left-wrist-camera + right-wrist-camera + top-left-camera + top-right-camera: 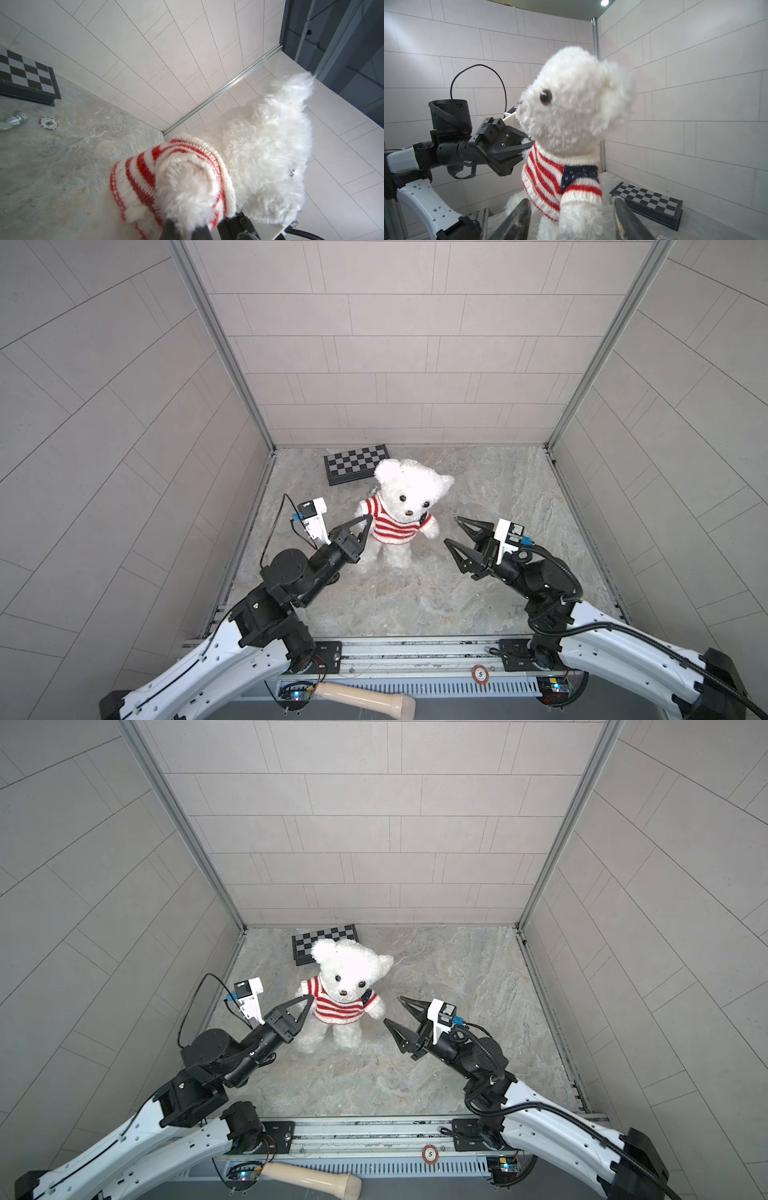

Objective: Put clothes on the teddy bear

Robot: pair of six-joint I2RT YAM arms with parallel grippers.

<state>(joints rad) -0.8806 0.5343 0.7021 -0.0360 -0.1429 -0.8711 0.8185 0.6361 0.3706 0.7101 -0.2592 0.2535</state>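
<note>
— Where is the teddy bear [405, 495] now?
— It's held upright above the table [503, 506], just before the chessboard [353, 462], wearing its striped sweater [392, 526]. The left tool [369, 517] is pinching one paw, jaws clamped; the right tool [451, 529] is hanging beside the other paw, jaws apart.
— How will it be handling?
— Light and floppy, I'd guess. Gripping a limb is looking safest.

Both top views look down from above the near edge of the table [415, 597]; both wrist views closely face the teddy bear [577, 116].
</note>
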